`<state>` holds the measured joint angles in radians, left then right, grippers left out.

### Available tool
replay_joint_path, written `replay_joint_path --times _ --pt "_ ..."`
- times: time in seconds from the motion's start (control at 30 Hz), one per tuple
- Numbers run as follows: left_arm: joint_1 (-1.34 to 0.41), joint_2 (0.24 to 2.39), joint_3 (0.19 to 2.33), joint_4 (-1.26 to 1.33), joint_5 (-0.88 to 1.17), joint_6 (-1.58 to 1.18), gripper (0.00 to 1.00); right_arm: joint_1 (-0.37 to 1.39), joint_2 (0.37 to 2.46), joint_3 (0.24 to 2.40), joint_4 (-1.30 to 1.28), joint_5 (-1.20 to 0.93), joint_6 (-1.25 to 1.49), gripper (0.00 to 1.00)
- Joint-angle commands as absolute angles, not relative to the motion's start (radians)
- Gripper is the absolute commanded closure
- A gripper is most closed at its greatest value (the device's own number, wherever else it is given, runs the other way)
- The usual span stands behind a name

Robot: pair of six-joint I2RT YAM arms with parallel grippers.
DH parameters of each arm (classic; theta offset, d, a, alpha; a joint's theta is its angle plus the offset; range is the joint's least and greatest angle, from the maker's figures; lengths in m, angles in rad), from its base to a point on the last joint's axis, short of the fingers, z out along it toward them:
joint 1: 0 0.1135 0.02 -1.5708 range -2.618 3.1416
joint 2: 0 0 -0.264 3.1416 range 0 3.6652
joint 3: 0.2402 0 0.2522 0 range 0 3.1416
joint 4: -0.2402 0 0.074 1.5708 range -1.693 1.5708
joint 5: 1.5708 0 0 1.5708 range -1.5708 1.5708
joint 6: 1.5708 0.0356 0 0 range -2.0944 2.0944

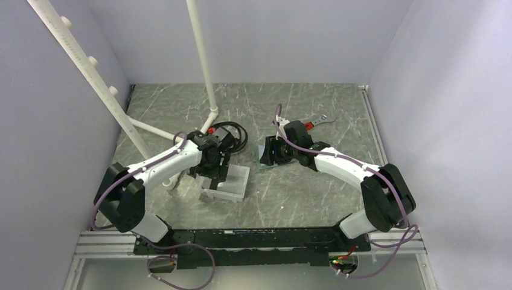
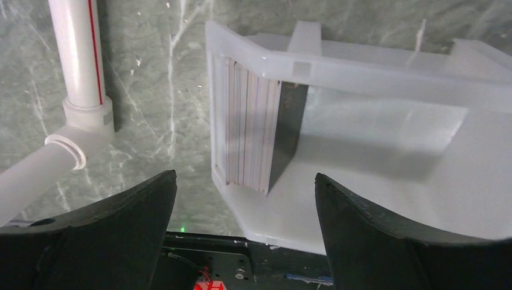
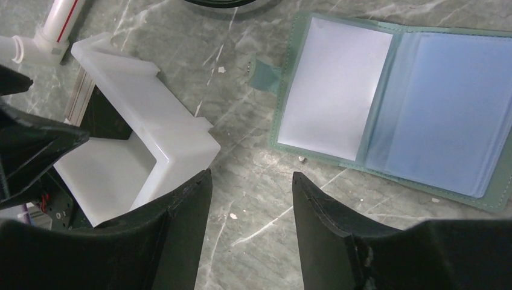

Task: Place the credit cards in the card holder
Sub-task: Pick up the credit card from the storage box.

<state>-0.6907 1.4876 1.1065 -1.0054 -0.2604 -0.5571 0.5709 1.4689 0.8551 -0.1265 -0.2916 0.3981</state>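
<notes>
The credit cards [image 2: 250,130] stand on edge as a stack against the left wall of a white tray [image 2: 374,66]; the innermost card [image 2: 290,130] is dark. My left gripper [image 2: 244,178] is open and empty, its jaws wide apart just short of the stack, and it hangs over the tray in the top view [image 1: 212,175]. The card holder [image 3: 392,103] lies open on the table, with a white sheet in its left pocket and light-blue pockets on the right. My right gripper [image 3: 252,175] is open and empty over bare table beside the holder's lower left corner.
A red-handled wrench [image 1: 317,122] lies behind the right arm. A coiled black cable [image 1: 232,136] lies behind the tray [image 1: 234,184]. White PVC pipes [image 1: 208,78] rise at the back left, with a joint [image 2: 78,121] just left of the tray.
</notes>
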Motion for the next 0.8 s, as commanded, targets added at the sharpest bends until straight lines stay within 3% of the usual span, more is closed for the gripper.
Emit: replay_joint_path --times 0.0,0.37,0.77 --pt "-0.695 1.528 1.14 -0.999 -0.349 -0.533 0.11 0.569 1.437 0.839 -0.079 -0.315 0.372 0.46" --pt "-0.698 1.6 1.122 -0.963 -0.379 -0.523 0.18 0.569 1.438 0.816 -0.047 -0.335 0.386 0.46" --pt "-0.698 1.589 1.119 -0.985 -0.415 -0.531 0.33 0.568 1.453 0.821 -0.044 -0.35 0.396 0.46"
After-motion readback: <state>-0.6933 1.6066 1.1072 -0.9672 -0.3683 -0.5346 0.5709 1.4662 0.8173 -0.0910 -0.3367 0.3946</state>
